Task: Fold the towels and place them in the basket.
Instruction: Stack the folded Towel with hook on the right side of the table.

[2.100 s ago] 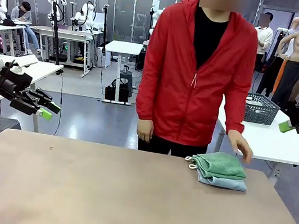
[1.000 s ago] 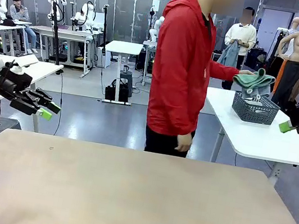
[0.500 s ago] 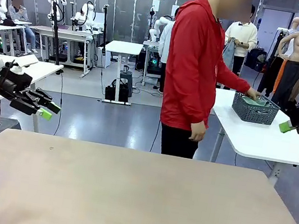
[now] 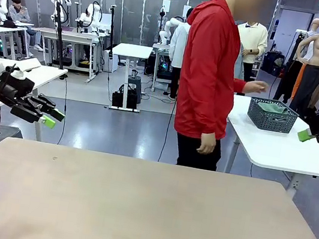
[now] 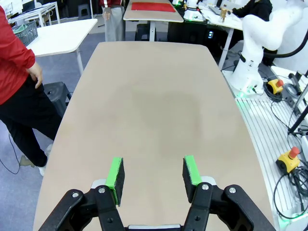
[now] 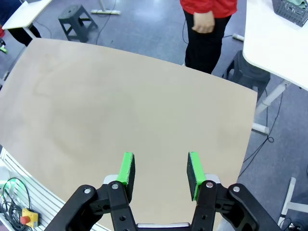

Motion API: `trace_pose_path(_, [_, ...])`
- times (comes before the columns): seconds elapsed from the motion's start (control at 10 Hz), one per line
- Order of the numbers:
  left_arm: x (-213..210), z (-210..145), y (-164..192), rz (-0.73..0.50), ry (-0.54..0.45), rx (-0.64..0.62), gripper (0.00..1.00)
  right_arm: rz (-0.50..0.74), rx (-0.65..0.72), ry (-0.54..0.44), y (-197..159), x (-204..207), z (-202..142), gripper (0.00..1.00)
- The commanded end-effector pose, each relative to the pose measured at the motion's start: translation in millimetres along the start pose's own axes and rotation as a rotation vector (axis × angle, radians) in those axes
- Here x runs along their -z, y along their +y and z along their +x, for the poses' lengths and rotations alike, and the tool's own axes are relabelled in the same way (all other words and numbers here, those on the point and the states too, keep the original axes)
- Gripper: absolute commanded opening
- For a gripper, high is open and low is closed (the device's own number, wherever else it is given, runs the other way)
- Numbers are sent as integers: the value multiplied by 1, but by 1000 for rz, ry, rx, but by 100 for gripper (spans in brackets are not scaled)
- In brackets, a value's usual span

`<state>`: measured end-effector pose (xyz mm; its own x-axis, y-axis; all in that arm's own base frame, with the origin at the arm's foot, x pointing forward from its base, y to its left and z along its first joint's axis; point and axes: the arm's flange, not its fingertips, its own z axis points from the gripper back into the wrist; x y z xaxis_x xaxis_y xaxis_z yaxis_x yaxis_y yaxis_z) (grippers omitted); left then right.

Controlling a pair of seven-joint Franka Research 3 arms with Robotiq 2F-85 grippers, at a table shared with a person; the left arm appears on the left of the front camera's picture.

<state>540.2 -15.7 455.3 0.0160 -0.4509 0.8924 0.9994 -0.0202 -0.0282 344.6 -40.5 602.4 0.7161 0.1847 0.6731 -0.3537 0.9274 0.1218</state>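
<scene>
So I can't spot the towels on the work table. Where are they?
In the front view the towels lie in the basket on the white side table at far right, beside the person's hand.

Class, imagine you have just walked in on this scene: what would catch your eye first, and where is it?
First, the person in the red jacket standing beyond the table's far edge, turned toward the white side table. There sits the basket with the green towel in it. The left gripper and right gripper hang open above the bare wooden table.

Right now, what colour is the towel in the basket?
Green towel, in the dark grey basket; front view shows it best.
</scene>
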Motion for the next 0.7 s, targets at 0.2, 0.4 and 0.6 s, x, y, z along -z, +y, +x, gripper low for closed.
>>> trace_pose_path(0.2, [-1, 3, 1, -9, -3, -11, 63, -2, 19, -8, 3, -1, 1, 56])
trace_pose_path(0.4, [-1, 3, 1, -9, -3, -11, 63, -2, 19, -8, 3, -1, 1, 56])
trace_pose_path(0.6, [-1, 3, 1, -9, -3, -11, 63, -2, 19, -8, 3, -1, 1, 56])
